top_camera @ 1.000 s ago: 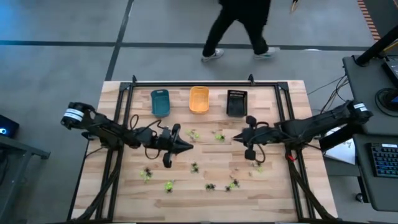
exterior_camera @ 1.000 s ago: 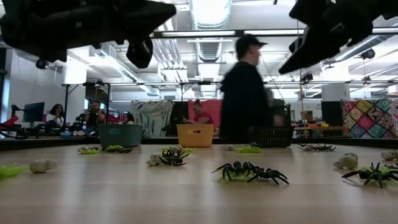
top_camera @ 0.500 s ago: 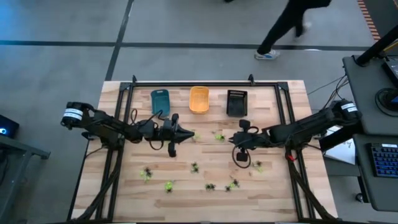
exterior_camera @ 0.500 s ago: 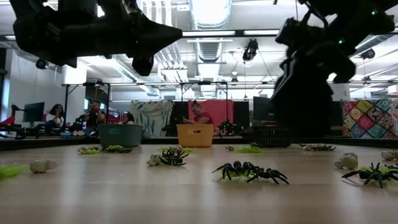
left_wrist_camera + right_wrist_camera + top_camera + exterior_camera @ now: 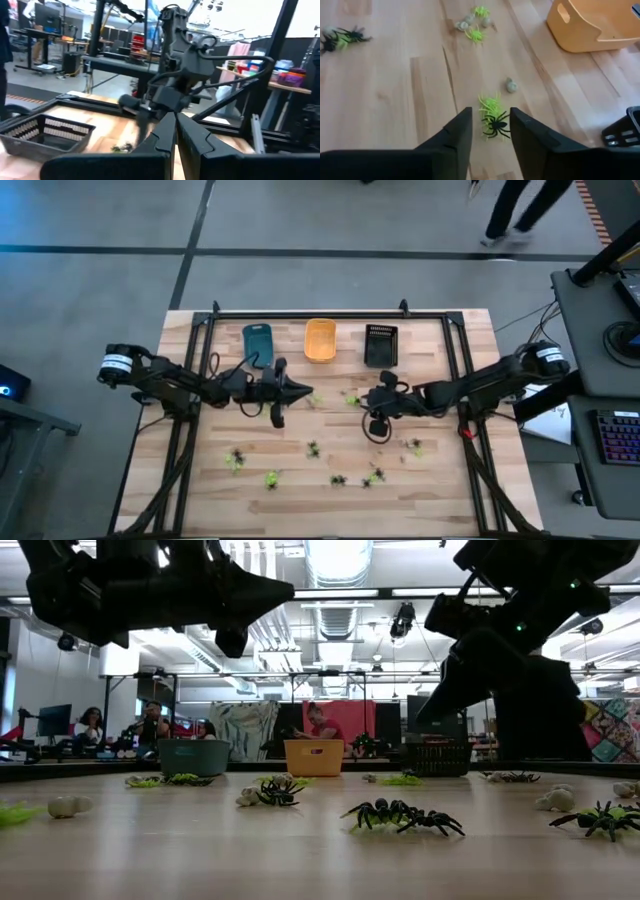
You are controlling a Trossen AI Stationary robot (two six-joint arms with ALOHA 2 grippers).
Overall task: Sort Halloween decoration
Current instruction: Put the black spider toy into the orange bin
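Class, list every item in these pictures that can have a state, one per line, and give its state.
Left hand: shut, holding nothing, above the table.
Right hand: open, empty, above a black spider.
Blue tray: upright, looks empty.
Orange tray: upright, looks empty.
Black tray: upright, contents unclear.
Spiders: scattered on the table, unsorted.

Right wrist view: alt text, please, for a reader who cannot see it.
The right gripper, fingers apart, hangs above a black spider lying against a yellow-green spider on the wooden table. An orange tray sits beyond, with more small figures scattered farther off.
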